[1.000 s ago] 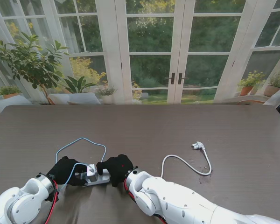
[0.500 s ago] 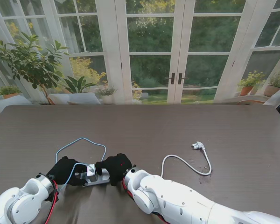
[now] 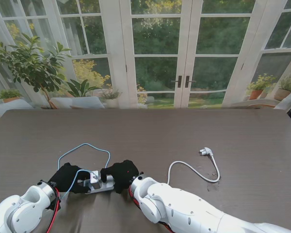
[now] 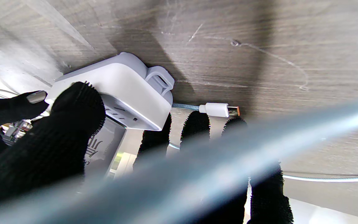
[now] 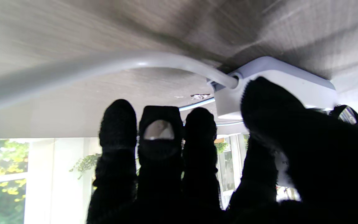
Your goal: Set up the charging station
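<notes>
Risk is coming mostly from the thin blue cable [image 3: 85, 145], which is looping over my left hand [image 3: 68, 176] and could be catching a finger and dragging its loose white connector [image 4: 218, 109] across the bench [image 3: 184, 131]. Both hands are lying low, turned on their sides, at the near left of the bench. The left hand is closing on one end of the white power strip [image 3: 98, 183], the right hand [image 3: 120, 174] on the other, with its thick cord [image 3: 194, 171] trailing away to the plug [image 3: 206, 152].

The table [image 3: 184, 136] is viewed from overhead; the power strip [image 3: 98, 183] [image 4: 126, 93] [image 5: 275, 84], shared by all views, is seen close-up past each wrist's fingertips.
</notes>
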`<state>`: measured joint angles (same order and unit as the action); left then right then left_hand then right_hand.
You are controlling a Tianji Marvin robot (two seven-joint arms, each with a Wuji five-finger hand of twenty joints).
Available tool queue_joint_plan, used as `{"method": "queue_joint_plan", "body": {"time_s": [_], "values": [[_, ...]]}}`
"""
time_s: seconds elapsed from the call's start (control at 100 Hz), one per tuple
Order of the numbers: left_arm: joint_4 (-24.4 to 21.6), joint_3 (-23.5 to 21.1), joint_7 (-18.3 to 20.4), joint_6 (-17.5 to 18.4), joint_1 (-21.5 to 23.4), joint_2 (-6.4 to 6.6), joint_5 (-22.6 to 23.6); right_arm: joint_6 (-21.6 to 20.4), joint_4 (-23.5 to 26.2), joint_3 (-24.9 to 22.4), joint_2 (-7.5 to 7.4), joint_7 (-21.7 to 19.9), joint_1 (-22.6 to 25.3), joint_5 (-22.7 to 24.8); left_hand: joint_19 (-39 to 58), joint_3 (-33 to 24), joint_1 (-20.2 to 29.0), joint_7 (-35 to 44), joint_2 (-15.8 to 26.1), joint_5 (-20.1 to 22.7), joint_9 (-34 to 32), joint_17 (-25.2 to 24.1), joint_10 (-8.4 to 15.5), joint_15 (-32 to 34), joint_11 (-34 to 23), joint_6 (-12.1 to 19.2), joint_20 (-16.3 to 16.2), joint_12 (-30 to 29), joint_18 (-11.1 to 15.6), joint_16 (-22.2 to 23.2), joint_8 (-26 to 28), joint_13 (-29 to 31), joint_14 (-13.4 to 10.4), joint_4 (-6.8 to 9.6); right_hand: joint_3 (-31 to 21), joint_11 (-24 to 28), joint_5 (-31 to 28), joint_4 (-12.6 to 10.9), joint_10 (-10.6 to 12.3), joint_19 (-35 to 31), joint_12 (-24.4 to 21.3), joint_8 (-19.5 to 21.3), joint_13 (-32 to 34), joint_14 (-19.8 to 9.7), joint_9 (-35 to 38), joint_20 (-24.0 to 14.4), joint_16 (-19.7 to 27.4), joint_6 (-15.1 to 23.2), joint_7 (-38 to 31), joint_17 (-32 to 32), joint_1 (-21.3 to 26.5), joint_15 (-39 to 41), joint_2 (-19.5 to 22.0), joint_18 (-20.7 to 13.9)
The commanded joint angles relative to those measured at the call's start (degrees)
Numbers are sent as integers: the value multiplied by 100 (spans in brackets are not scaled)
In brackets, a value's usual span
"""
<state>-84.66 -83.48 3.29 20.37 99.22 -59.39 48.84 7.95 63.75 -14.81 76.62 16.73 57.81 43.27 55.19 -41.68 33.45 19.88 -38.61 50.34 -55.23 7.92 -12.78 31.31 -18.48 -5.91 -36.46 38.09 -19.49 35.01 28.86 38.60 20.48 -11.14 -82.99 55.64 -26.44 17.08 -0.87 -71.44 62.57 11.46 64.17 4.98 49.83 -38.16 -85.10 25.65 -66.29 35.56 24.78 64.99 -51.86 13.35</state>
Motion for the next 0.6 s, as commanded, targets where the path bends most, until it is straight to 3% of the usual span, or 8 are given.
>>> {"method": "queue_joint_plan", "body": {"time_s": [0.0, 0.05, 0.08, 0.1, 0.24, 0.29, 0.36, 0.59], "values": [[96, 27, 174, 9, 68, -11, 23, 121, -30, 60, -267, -288, 251, 81, 199, -212, 274, 524, 330, 409, -127, -17, -40, 231, -18, 384, -51, 54, -167, 40, 177, 308, 7, -13, -438, -213, -815, -362, 46, -107, -217, 198, -65, -46, -236, 22, 4117, -1490, 3009, -84, -373, -140, 430, -64], [101, 31, 176, 15, 61, -11, 22, 174, 152, -47, -323, -308, 305, 109, 198, -209, 262, 525, 330, 412, -131, -17, -32, 231, -20, 383, -51, 54, -165, 40, 178, 310, 2, -14, -82, -320, -682, -823, 44, -55, -441, 190, -138, -44, -370, 11, 4125, -1503, 3033, -138, -693, -195, 960, -55], [104, 33, 176, 17, 56, -11, 21, 199, 245, -117, -347, -301, 342, 115, 198, -209, 265, 524, 326, 409, -131, -17, -38, 230, -19, 394, -51, 54, -164, 39, 178, 307, 2, -14, 205, -421, -576, -1251, 20, -25, -763, 175, -182, -20, -465, -5, 4142, -1515, 3062, -164, -920, -246, 1385, -42], [106, 35, 177, 19, 53, -10, 21, 216, 311, -160, -365, -295, 363, 123, 198, -208, 269, 525, 323, 411, -127, -17, -34, 229, -17, 395, -51, 53, -164, 39, 179, 307, 2, -14, 271, -458, -538, -1327, 9, -13, -860, 169, -205, -6, -509, -8, 4147, -1509, 3075, -180, -975, -264, 1449, -30], [117, 49, 193, 33, 22, -6, 25, 371, 729, -418, -485, -334, 463, 220, 197, -231, 217, 491, 347, 385, -102, -18, -47, 219, -3, 345, -52, 47, -163, 36, 166, 291, 0, 7, 951, -712, -171, -1368, -24, 63, -1348, 108, -323, 38, -704, -22, 4197, -1575, 3196, -246, -1324, -421, 1704, -8], [122, 56, 185, 41, 4, -6, 29, 405, 823, -515, -499, -329, 503, 203, 185, -355, 94, 369, 379, 352, -68, -29, -42, 193, 23, 275, -46, 29, -152, 28, 128, 249, -6, 95, 1221, -757, -146, -1359, -53, 81, -1444, 104, -353, 72, -718, -28, 4227, -1602, 3193, -264, -1436, -496, 1795, 15], [116, 57, 178, 55, -20, -5, 51, 445, 935, -614, -518, -332, 532, 186, 161, -582, -123, 49, 437, 231, 17, -46, -47, 151, 129, 153, -36, -67, -122, 14, -22, 176, -45, 343, 1317, -789, -167, -1366, -61, 90, -1513, 104, -363, 100, -694, -34, 4248, -1601, 3179, -269, -1442, -546, 1853, 20], [35, -9, 176, 113, -63, -1, 120, 488, 1012, -829, -514, -282, 570, 84, -269, -273, -332, -584, 396, -295, 536, -297, -40, -773, 740, -7, 99, -899, -21, -479, -464, -519, -99, 298, 1426, -889, -172, -1381, -105, 108, -1691, 99, -354, 133, -654, -40, 4323, -1614, 3172, -265, -1438, -704, 1896, 49]]}}
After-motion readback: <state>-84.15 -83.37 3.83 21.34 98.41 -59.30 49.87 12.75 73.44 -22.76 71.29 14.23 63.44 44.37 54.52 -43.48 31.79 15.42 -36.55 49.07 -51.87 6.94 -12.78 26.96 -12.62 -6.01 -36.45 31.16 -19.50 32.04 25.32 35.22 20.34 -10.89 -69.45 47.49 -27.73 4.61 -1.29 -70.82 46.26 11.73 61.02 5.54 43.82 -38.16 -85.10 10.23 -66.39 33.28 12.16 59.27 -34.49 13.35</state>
